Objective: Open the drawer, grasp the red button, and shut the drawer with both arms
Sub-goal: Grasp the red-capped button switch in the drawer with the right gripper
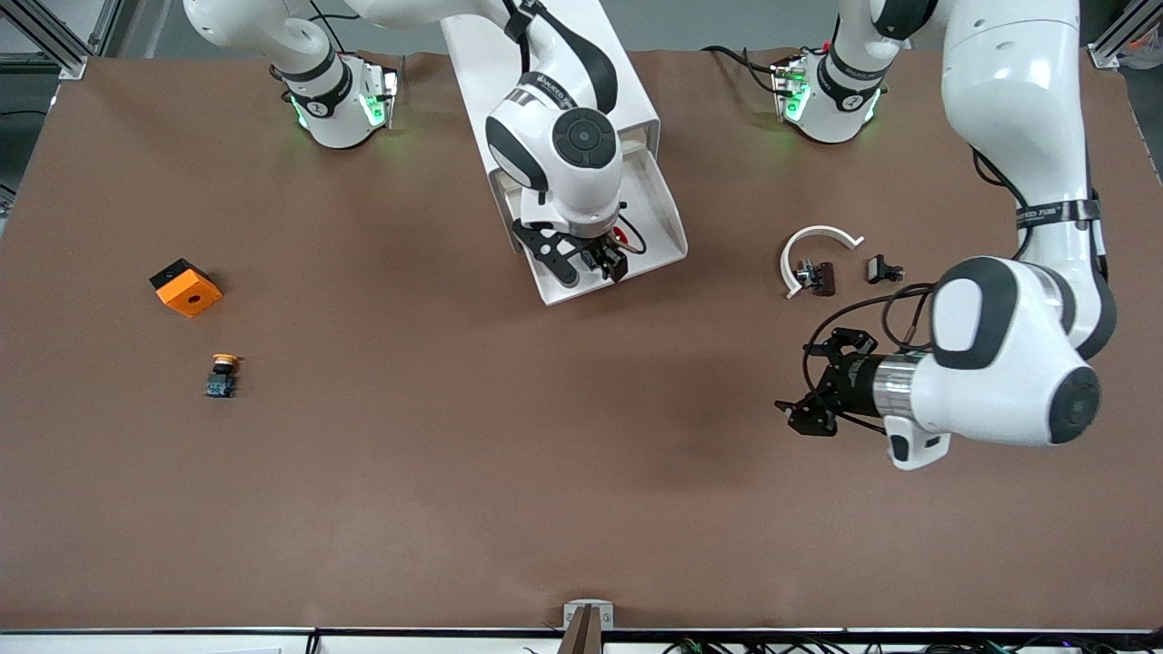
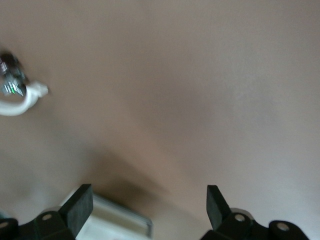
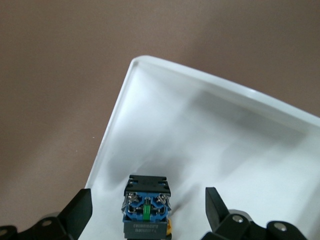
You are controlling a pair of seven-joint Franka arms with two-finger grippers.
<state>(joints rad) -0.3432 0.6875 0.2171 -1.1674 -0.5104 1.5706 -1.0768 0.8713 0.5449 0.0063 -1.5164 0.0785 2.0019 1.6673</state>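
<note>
The white drawer (image 1: pixel 670 218) stands pulled out toward the front camera in the middle of the table. Inside it lies the button (image 3: pixel 146 207), its black and blue body showing in the right wrist view and its red cap (image 1: pixel 622 238) in the front view. My right gripper (image 1: pixel 604 261) is down in the drawer, open, with one finger (image 3: pixel 80 210) on each side of the button and a gap on both sides. Over bare table toward the left arm's end, my left gripper (image 1: pixel 809 400) hangs open and holds nothing. The drawer's corner (image 2: pixel 117 220) shows between its fingers (image 2: pixel 80 205).
An orange block with a hole (image 1: pixel 186 287) and a yellow-capped button (image 1: pixel 222 374) lie toward the right arm's end. A white curved piece (image 1: pixel 818 245) with small dark parts (image 1: pixel 818 277) lies beside the drawer, close to the left arm.
</note>
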